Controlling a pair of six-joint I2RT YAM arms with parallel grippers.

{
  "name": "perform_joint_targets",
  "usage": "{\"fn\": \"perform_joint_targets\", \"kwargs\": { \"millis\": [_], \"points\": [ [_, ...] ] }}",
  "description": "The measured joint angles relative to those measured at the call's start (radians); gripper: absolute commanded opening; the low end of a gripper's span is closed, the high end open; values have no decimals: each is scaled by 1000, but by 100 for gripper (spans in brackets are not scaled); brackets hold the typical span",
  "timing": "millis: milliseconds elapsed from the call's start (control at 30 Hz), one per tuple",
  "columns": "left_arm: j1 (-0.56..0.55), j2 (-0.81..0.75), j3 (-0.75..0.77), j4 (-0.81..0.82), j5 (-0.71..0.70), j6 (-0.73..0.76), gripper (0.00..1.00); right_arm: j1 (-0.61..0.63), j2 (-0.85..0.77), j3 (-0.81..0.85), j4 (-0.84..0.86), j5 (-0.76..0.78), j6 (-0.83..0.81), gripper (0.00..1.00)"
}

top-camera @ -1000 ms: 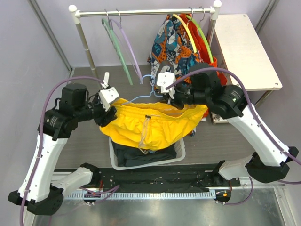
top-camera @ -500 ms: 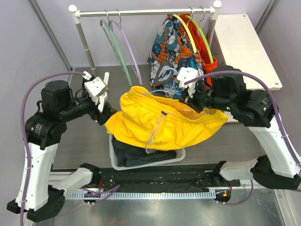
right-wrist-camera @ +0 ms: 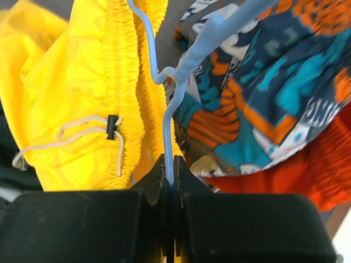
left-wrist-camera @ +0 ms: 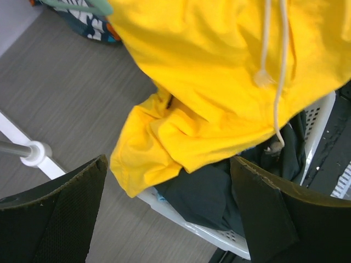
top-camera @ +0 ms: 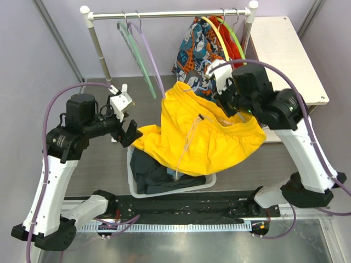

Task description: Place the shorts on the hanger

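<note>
Open room: the grey worktop [top-camera: 93, 181] is bare along the left of the overhead view, between the left arm and the rail's post. The upper centre is crowded: the rail [top-camera: 164, 13] carries a mint-green hanger [top-camera: 137, 60], a lilac hanger [top-camera: 152, 60], patterned shorts [top-camera: 194, 46] and a red-orange garment [top-camera: 236, 49]. A pale side table [top-camera: 282, 55] closes off the upper right. The white laundry basket [top-camera: 131, 175] sits at lower centre with dark clothes [top-camera: 151, 172] heaped inside, and yellow fabric covers its right half. The shorts [top-camera: 203, 137] are bright yellow, with a gathered elastic waist and a white drawstring with a dark toggle. They hang from centre frame, waist uppermost, spreading down and left over the basket. Their lower left corner droops just beside my left tool [top-camera: 127, 130], which stands wide with nothing between its pads. My right tool [right-wrist-camera: 170, 170] is pinched tight on the thin wire of the light-blue hanger [right-wrist-camera: 168, 137]. In the right wrist view that wire runs up alongside the waistband, with the patterned shorts close on the right. I cannot tell whether the wire passes through the waist.
</note>
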Motion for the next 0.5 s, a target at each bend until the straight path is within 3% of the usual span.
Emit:
{"fn": "perform_joint_targets", "kwargs": {
  "millis": [267,500],
  "points": [
    [0,-108,-186,83,4,-79,98,-61,246,365,-11,17,29,1],
    [0,-203,-434,259,40,-172,100,-67,194,361,0,17,30,1]
  ]
}}
